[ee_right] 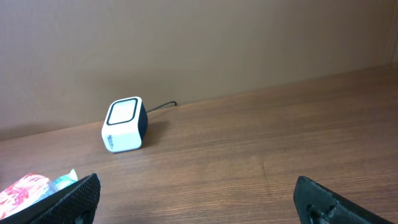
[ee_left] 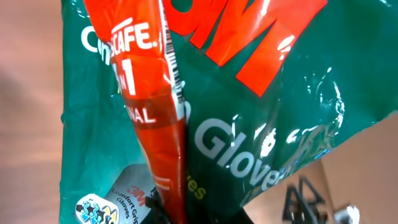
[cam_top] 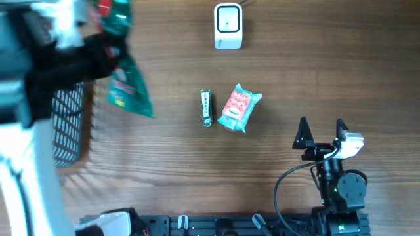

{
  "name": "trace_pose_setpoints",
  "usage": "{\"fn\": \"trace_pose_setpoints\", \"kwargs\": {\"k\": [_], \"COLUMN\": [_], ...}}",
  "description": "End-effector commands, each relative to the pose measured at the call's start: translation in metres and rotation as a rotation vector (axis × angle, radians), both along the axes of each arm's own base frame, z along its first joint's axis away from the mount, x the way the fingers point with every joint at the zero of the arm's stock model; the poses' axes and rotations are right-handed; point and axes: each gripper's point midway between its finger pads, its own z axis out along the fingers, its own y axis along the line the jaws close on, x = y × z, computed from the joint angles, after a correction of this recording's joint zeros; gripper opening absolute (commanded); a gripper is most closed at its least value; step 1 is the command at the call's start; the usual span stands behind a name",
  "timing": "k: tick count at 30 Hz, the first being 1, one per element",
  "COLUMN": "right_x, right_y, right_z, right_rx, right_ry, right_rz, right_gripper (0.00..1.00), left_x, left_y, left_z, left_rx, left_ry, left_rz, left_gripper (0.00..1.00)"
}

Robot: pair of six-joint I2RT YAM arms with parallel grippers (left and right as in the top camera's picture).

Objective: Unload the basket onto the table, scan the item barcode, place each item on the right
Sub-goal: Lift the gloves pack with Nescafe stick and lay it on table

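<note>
A green 3M gloves packet (cam_top: pixel 128 84) hangs above the table at the far left, with my left gripper (cam_top: pixel 98 47) shut on it. In the left wrist view the packet (ee_left: pixel 261 124) fills the frame; a separate red Nescafe stick with a barcode strip (ee_left: pixel 175 68) runs down to my gripper (ee_left: pixel 186 214). The white scanner (cam_top: pixel 228 26) stands at the back centre, well to the right of the packet. My right gripper (cam_top: pixel 321 134) rests open at the front right with nothing between its fingers; its wrist view shows the scanner (ee_right: pixel 124 124) far ahead of the gripper (ee_right: pixel 199 199).
A slim dark green bar (cam_top: pixel 206 107) and a red and teal snack pack (cam_top: pixel 239 107) lie mid-table. A black mesh basket (cam_top: pixel 69 124) sits at the left edge under my left arm. The snack pack's corner (ee_right: pixel 28 190) shows by my right gripper's left finger.
</note>
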Motion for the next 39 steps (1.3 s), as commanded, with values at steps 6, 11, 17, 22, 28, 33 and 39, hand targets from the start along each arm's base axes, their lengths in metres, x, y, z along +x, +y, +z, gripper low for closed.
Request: {"fn": "trace_pose_setpoints", "kwargs": {"k": [6, 11, 17, 22, 28, 33, 39], "right_x": [0.000, 0.000, 0.000, 0.000, 0.000, 0.000, 0.000], "right_y": [-0.003, -0.003, -0.003, -0.003, -0.003, -0.003, -0.003], "right_z": [0.001, 0.001, 0.001, 0.001, 0.001, 0.001, 0.001], "right_rx": [-0.005, -0.005, -0.005, -0.005, -0.005, -0.005, -0.005], "right_ry": [-0.005, -0.005, -0.005, -0.005, -0.005, -0.005, -0.005], "right_rz": [-0.014, -0.014, -0.014, -0.014, -0.014, -0.014, -0.014], "right_gripper": [1.00, 1.00, 1.00, 1.00, 1.00, 1.00, 1.00], "left_x": [0.016, 0.031, 0.038, 0.030, 0.029, 0.032, 0.044], "left_y": [-0.074, -0.099, -0.116, -0.114, -0.111, -0.106, -0.088], "left_z": [-0.163, -0.214, -0.236, -0.263, -0.272, -0.269, -0.238], "left_rx": [0.034, 0.018, -0.063, -0.056, -0.040, -0.007, 0.097], "left_ry": [0.430, 0.458, 0.450, 0.495, 0.496, 0.470, 0.341], "left_rz": [-0.159, -0.178, -0.231, -0.227, -0.218, -0.201, -0.124], "left_gripper": [0.04, 0.04, 0.04, 0.09, 1.00, 1.00, 1.00]}}
